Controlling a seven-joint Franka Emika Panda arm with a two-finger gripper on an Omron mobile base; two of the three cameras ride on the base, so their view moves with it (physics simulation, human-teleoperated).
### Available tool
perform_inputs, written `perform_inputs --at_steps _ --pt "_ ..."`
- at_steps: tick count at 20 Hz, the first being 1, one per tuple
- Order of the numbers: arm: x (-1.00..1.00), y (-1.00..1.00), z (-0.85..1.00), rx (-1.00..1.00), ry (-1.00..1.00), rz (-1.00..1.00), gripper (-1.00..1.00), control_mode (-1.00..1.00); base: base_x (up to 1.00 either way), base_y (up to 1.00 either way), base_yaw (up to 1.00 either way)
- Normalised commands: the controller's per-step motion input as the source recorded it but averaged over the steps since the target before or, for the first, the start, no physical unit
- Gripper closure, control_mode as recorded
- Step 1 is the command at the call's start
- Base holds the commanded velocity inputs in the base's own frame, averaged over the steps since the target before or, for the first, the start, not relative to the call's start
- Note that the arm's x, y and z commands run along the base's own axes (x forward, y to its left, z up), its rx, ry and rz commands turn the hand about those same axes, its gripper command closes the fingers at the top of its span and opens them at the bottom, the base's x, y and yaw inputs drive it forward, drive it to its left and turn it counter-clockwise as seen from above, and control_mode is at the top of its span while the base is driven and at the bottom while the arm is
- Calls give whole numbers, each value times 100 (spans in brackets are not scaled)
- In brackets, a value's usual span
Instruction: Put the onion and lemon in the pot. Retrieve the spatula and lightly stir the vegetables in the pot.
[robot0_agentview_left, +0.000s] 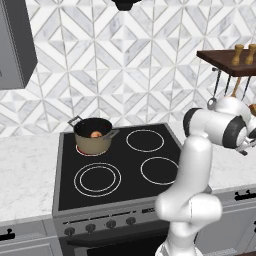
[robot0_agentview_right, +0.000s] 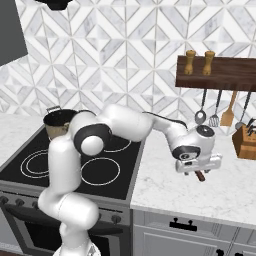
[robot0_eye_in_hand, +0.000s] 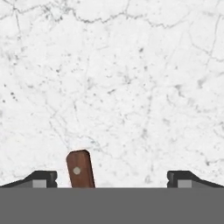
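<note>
Sitting on the stove's (robot0_agentview_left: 115, 165) back-left burner, the pot (robot0_agentview_left: 92, 135) holds the onion (robot0_agentview_left: 95, 134). Right of the stove, the gripper (robot0_agentview_right: 199, 172) hovers over the counter (robot0_agentview_right: 220, 190). Its fingers (robot0_eye_in_hand: 43, 178) stand wide apart, the spatula's (robot0_eye_in_hand: 80, 169) handle end between them, seemingly ungripped.

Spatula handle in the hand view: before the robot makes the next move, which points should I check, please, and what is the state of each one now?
1. Onion in the pot: ok.
2. Lemon in the pot: cannot tell; no yellow is visible inside.
3. Gripper open: ok, tips wide apart.
4. Spatula handle between the tips: ok.
5. Handle centred: not ok, it sits near one tip.
6. Handle lying on the counter or lifted: cannot tell.
</note>
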Motion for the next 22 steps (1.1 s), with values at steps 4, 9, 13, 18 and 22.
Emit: perform_inputs --at_steps 4,9,13,18,22 --pt "13 -10 -29 10 0 0 -100 -100 0 0 0" --pt "23 -13 -27 6 0 0 -100 -100 0 0 0" --pt "28 -7 -29 2 0 0 -100 -100 0 0 0" --pt "11 -3 -32 0 -1 0 -100 -100 0 0 0" --pt "0 0 -33 0 -6 0 -100 -100 0 0 0"
